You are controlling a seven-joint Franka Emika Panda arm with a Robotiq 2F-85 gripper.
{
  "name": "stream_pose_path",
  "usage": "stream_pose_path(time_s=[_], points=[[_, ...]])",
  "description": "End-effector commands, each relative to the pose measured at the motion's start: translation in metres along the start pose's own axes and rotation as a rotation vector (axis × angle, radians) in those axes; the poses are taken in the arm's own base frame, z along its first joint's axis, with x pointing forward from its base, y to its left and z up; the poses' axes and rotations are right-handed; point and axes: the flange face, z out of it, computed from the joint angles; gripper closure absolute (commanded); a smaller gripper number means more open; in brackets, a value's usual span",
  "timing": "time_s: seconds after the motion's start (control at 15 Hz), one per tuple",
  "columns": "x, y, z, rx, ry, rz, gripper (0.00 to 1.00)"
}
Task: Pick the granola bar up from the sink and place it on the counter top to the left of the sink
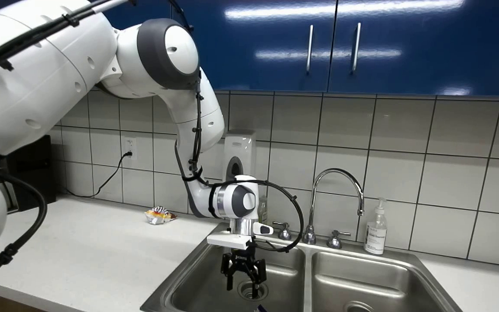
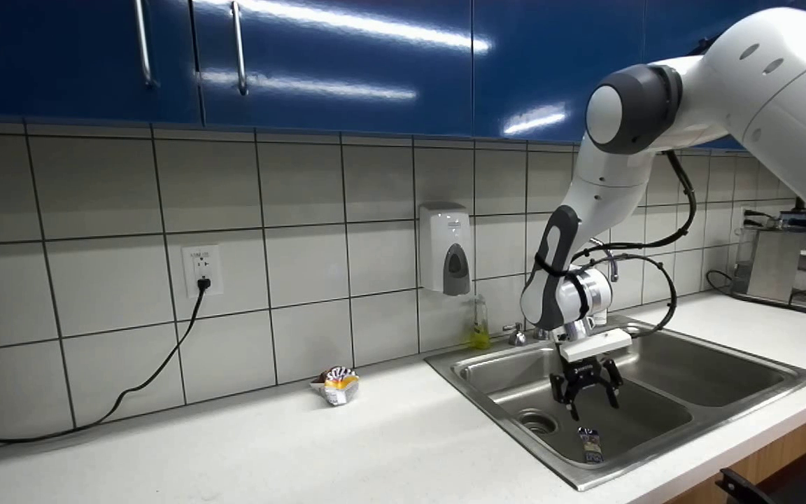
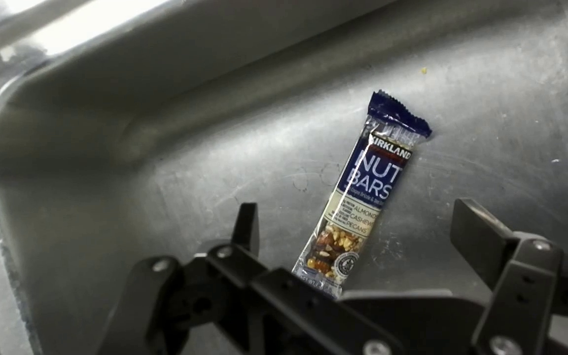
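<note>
We see the fingers (image 3: 247,224) spread wide apart and holding nothing, hanging over the sink (image 1: 184,268) without touching the bar (image 3: 360,197). The bar lies flat on the floor of the left basin (image 1: 286,294), as an exterior view shows it, and the desk (image 1: 102,247) it should go to runs off to the left of that basin.

The coming move turns on this: the bar is below the fingers and, in the wrist view, partly ahead of them. Its near half falls between the two there, closer to the finger on the left of that view. Its long axis slants, dark crimped end to the upper right, so it lies more across the line of closing than along it. We judge that a small shift forward, perhaps a slight turn, then a descent would bring its long sides between the fingers.

The near end runs in behind the linkage (image 3: 313,305), so we cannot see its tip. In an exterior view the bar (image 1: 260,308) is cut off to a dark corner; in an exterior view it shows (image 2: 590,445), but too small to read. How high the fingers hang we cannot tell
</note>
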Motion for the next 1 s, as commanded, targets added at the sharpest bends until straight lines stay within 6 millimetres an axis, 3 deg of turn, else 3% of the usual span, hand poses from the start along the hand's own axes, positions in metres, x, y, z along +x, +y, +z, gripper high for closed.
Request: stream_pose_path(time_s=[0.0,0.93], points=[[0.004,0.001,0.008,0.01,0.002,-0.007,0.0],[0.02,-0.015,0.036,0.099,0.002,0.023,0.0]])
